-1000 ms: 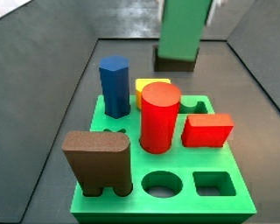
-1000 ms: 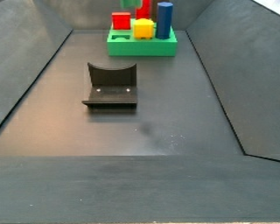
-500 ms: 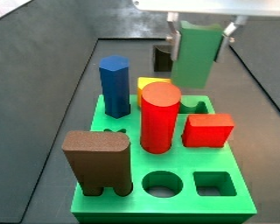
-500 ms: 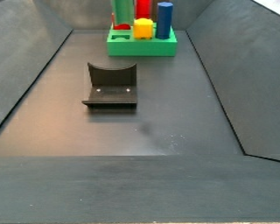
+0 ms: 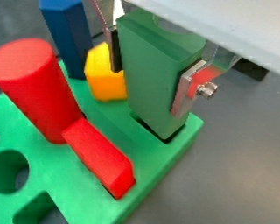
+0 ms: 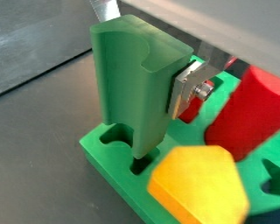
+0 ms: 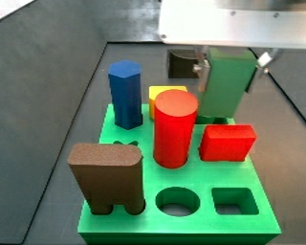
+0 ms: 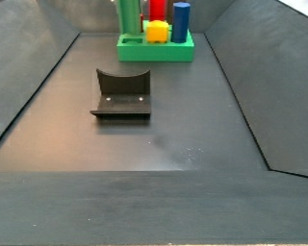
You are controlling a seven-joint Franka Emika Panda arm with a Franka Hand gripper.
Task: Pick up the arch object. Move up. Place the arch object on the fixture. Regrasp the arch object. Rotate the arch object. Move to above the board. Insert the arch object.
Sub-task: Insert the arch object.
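My gripper point(image 7: 228, 63) is over the far right corner of the green board point(image 7: 201, 226) and is shut on the arch object point(image 7: 224, 88), a green block held upright. Both wrist views show the arch object point(image 5: 152, 74) point(image 6: 129, 87) between the silver fingers point(image 5: 191, 87), with a curved notch at its upper end. Its lower end hangs just above a cut-out at the board's corner point(image 6: 108, 150). In a side view the arch object point(image 8: 127, 15) is at the board's point(image 8: 157, 52) left end. The dark fixture point(image 8: 120, 93) stands empty on the floor, apart from the board.
On the board stand a red cylinder point(image 7: 174, 129), a blue hexagonal peg point(image 7: 125, 94), a yellow piece point(image 7: 161, 93), a red block point(image 7: 228, 142) and a big brown notched block point(image 7: 107, 177). A round hole point(image 7: 179, 201) and a square hole point(image 7: 232, 200) are open. Grey walls enclose the floor.
The gripper has come down with the arch object from above the board's far corner. The block's lower end is now just above the board's cut-out.
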